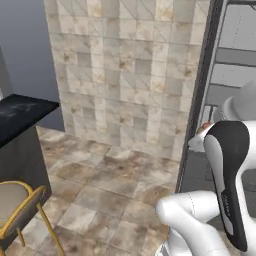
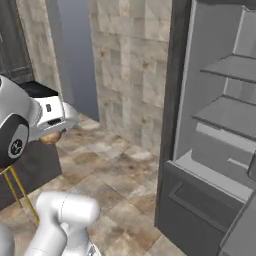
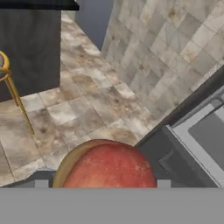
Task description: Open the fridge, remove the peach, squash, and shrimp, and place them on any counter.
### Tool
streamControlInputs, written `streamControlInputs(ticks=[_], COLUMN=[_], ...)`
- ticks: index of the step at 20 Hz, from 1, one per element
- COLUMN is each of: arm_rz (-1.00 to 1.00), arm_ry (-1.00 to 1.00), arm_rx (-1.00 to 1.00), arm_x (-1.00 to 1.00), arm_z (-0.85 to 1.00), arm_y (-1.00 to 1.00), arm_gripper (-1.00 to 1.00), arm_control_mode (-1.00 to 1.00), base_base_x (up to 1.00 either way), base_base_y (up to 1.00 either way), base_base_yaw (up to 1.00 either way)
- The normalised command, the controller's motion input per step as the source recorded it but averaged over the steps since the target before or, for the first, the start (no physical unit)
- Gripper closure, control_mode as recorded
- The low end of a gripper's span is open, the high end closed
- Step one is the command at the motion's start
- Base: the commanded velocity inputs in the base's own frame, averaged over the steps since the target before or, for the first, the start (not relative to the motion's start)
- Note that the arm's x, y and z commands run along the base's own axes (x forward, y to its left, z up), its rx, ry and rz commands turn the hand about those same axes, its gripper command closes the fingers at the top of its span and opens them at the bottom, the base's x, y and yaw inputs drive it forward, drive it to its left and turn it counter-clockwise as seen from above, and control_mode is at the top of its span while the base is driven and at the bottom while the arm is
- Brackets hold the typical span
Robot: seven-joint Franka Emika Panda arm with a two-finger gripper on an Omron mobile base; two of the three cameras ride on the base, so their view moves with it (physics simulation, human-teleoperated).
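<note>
The claw (image 2: 59, 131) is clamped on the peach (image 3: 107, 166), with the black surface (image 1: 22, 112) off to its left.

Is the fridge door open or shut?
Open. The fridge shows its pale shelves and drawer inside.

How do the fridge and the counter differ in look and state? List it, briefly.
The fridge is a tall dark grey cabinet; the counter is a low slab on a dark base. The fridge stands open, showing pale grey shelves; the counter's top is glossy black with faint white veining. Both stand on the tiled floor.
</note>
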Motion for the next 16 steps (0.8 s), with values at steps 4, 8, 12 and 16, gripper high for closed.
streamControlInputs(ticks=[4, 8, 12, 16], arm_rz=[0.0, 0.0, 0.0, 0.0], arm_ry=[0.0, 0.0, 0.0, 0.0], arm_rx=[0.0, 0.0, 0.0, 0.0], arm_x=[0.0, 0.0, 0.0, 0.0], arm_z=[0.0, 0.0, 0.0, 0.0], arm_y=[0.0, 0.0, 0.0, 0.0], arm_gripper=[1.0, 1.0, 1.0, 1.0], arm_control_mode=[1.0, 1.0, 1.0, 1.0], base_base_x=[0.0, -0.06, 0.05, 0.81], base_base_y=[0.0, 0.0, 0.52, 0.76], base_base_yaw=[1.0, 1.0, 0.81, 0.16])
